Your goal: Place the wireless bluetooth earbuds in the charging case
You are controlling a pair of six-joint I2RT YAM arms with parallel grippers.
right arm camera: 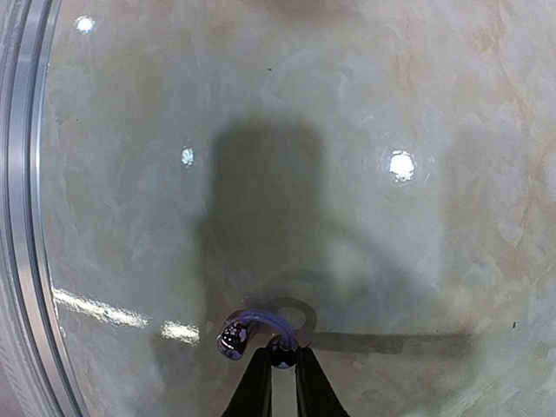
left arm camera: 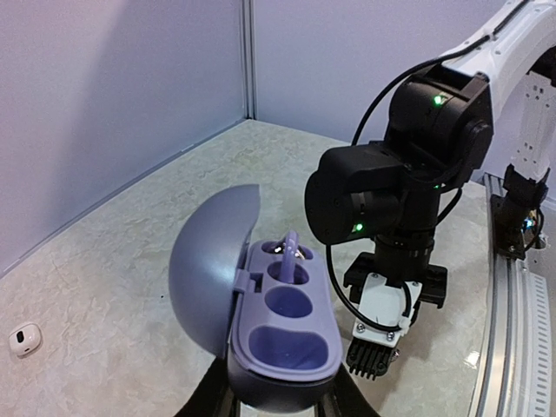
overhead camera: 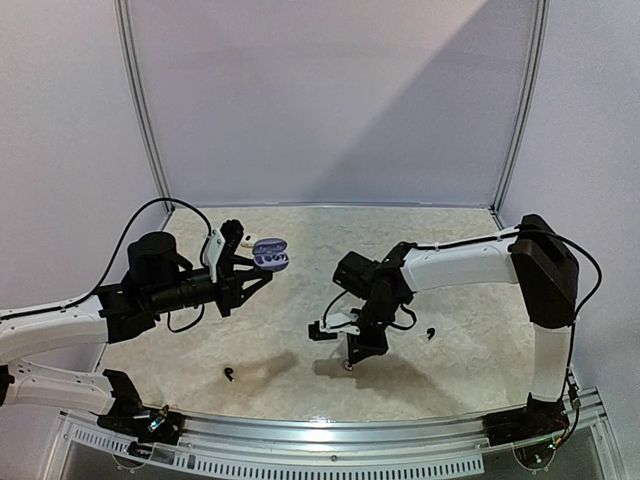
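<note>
My left gripper (overhead camera: 258, 270) is shut on the base of the purple charging case (overhead camera: 270, 254), holding it above the table at the left. The case (left arm camera: 287, 330) has its lid swung open to the left. One earbud (left arm camera: 291, 252) with a purple ear hook sits in a far slot, and the nearer slots are empty. The left gripper's (left arm camera: 282, 401) black fingers show only at the case's bottom. My right gripper (right arm camera: 280, 356) points down at the table, shut on the dark body of a second purple-hooked earbud (right arm camera: 252, 328). From above, the right gripper (overhead camera: 350, 358) is at table level.
Two small black pieces lie on the marble table, one (overhead camera: 230, 374) near the front left and one (overhead camera: 430, 333) to the right of the right arm. A small white object (left arm camera: 24, 339) lies on the table at the left. A metal rail (right arm camera: 22, 217) borders the near edge.
</note>
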